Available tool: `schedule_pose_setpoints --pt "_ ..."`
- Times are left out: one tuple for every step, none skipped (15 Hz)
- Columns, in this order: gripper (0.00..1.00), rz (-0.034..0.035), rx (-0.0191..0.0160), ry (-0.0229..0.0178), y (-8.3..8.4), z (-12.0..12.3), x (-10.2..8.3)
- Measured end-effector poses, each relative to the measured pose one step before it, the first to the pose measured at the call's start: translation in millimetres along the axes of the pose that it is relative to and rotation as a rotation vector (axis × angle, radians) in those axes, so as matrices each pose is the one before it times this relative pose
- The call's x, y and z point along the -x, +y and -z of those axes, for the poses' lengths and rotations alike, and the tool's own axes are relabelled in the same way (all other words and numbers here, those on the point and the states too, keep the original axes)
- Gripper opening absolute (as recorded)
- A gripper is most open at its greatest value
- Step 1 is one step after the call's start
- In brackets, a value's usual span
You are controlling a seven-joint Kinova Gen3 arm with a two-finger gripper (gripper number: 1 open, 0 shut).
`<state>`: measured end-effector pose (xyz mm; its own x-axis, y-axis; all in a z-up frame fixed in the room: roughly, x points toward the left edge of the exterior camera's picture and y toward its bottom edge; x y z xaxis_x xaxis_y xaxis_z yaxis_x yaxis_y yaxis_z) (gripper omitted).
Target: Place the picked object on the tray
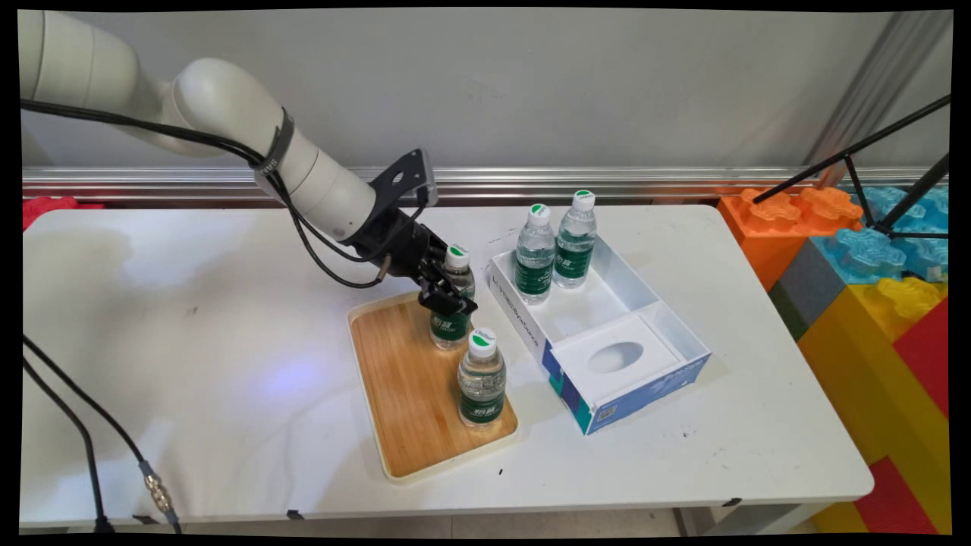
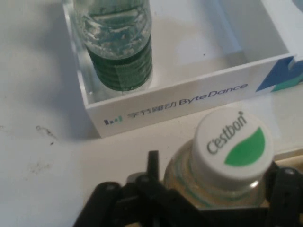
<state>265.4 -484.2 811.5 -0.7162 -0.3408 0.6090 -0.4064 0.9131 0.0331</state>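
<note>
The far bottle (image 1: pixel 454 299) stands upright at the far right corner of the wooden tray (image 1: pixel 402 379), and the jaws of the gripper (image 1: pixel 447 297) seem clenched around its body. A second bottle (image 1: pixel 481 377) stands nearer on the tray. To the right on the bench (image 1: pixel 190 341), a white box (image 1: pixel 607 334) holds two more bottles (image 1: pixel 554 254).

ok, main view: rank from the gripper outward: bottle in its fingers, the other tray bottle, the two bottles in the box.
1. Gripped bottle, tray's far end, at the gripper.
2. Second tray bottle, nearer the camera.
3. Box bottles, right; the left one slightly closer.
</note>
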Motion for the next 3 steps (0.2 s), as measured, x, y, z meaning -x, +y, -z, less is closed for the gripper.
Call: schedule_pose_setpoints --pt "1.00 -0.00864 0.00292 0.00352 -0.62 0.35 1.18" --pt "1.00 -0.00810 0.00337 0.00149 -0.57 0.80 1.23" --pt "1.00 -0.00731 0.00215 0.00042 -0.73 1.03 0.85"
